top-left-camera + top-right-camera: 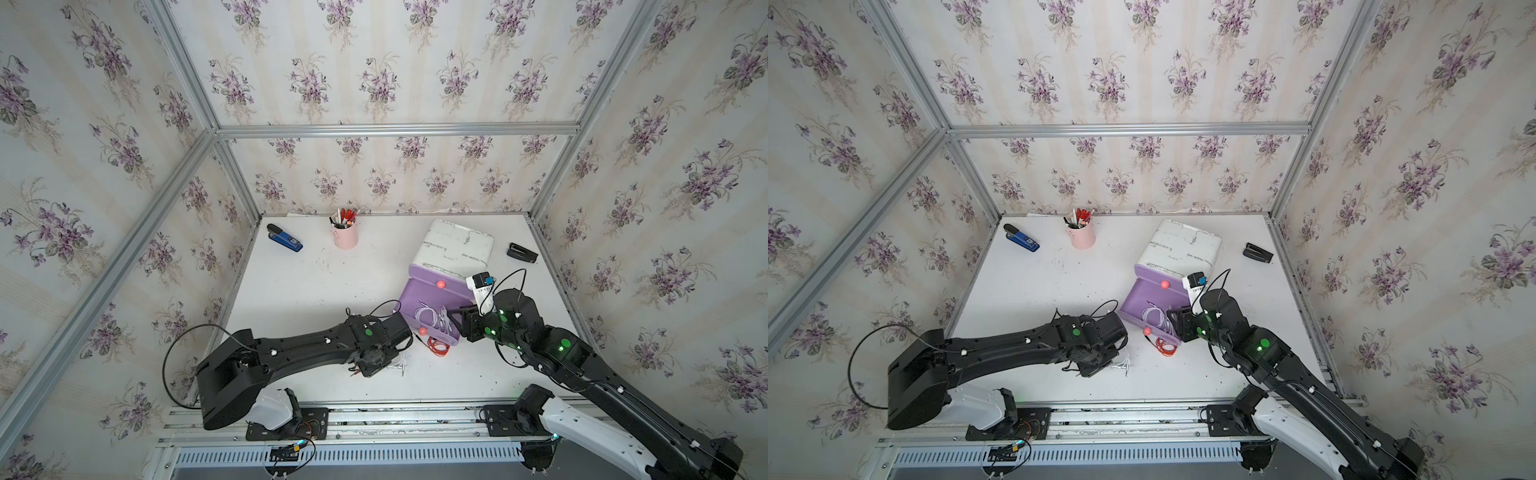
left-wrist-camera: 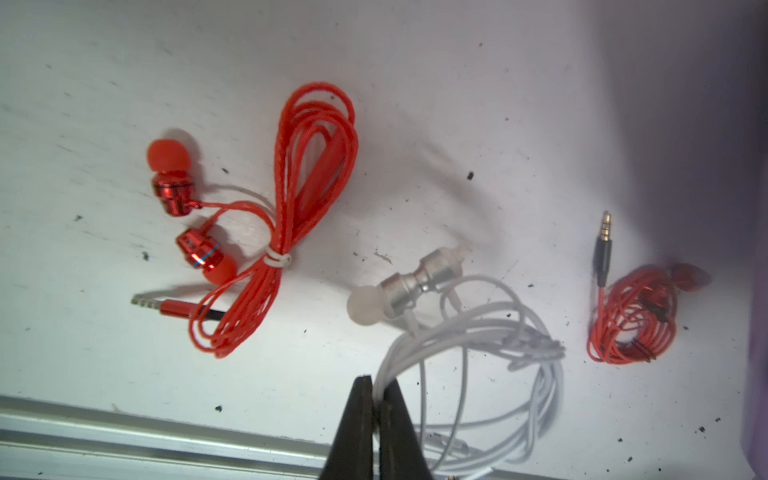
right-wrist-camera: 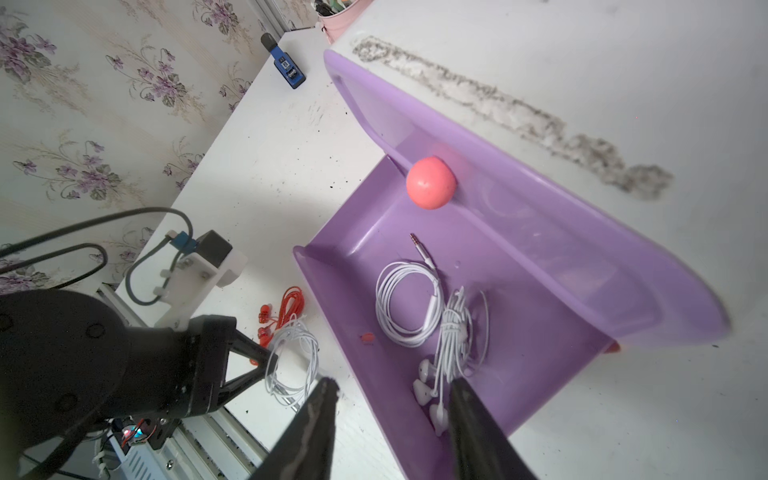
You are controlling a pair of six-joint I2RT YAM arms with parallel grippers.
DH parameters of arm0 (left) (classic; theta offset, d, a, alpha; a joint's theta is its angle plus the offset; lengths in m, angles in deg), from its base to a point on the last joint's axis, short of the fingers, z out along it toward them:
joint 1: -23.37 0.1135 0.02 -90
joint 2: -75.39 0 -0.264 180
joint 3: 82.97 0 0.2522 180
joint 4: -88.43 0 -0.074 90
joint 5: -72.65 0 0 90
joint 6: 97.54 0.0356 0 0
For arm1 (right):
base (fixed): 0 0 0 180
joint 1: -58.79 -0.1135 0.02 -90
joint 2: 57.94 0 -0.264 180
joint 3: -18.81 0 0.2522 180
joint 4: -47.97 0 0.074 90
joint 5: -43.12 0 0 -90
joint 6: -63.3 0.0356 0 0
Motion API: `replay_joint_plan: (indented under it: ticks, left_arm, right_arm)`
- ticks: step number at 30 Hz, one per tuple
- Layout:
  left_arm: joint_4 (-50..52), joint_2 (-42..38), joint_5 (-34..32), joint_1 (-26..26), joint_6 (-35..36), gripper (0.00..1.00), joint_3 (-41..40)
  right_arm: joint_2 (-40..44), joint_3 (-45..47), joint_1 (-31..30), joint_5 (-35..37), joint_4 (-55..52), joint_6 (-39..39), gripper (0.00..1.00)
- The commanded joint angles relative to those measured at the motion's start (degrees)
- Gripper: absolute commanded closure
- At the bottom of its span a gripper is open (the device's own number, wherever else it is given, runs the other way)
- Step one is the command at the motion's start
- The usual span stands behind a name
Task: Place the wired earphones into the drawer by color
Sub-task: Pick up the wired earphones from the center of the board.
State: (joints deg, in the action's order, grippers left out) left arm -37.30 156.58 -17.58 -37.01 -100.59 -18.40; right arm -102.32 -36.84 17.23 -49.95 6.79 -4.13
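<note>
My left gripper [image 2: 376, 380] is shut on a strand of a white wired earphones bundle [image 2: 478, 340] lifted just off the table, near the front rail. Red earphones bundles lie on either side of it, one tied [image 2: 291, 232] and one smaller [image 2: 631, 316]. In both top views the smaller red bundle [image 1: 438, 347] lies just in front of the pulled-out purple drawer [image 1: 409, 299]. That drawer [image 3: 540, 332] holds two white earphones bundles, a coil [image 3: 409, 303] and a tied one [image 3: 455, 332]. My right gripper [image 3: 392, 384] hangs open over the drawer's near wall, holding nothing.
The drawer belongs to a white cabinet [image 1: 457, 245] with a second purple drawer and pink knob [image 1: 440, 284] above. A pink pen cup [image 1: 345, 237] and blue stapler [image 1: 284, 241] stand at the back, a black object [image 1: 522, 252] at the back right.
</note>
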Motion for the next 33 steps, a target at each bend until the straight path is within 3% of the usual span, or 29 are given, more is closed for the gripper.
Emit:
replay_joint_plan:
  ticks: [1,9,18,27,33]
  left_arm:
    - [4.3,-4.2,-2.7,-0.1,3.1,1.00,-0.4]
    - [13.3,-16.0,-7.3,-0.5,7.4,1.00,-1.4]
    - [15.0,-29.7,-12.5,-0.5,12.7,1.00,-2.7]
    - [12.8,-31.4,-11.8,-0.5,13.8,1.00,-3.3]
    - [13.9,-32.4,-12.6,-0.5,14.1,1.00,-2.8]
  right_arm:
    - [-1.3,-0.8,0.0,-3.7,3.4,1.8,0.48]
    - [-5.3,-1.7,-0.1,-13.8,11.4,5.1,0.42]
    - [-13.0,-2.6,-2.5,-28.3,23.0,10.5,0.42]
    - [-23.0,-5.9,-15.0,-25.9,26.5,9.1,0.42]
    - [-27.9,-7.2,-17.8,-24.5,26.9,8.6,0.43]
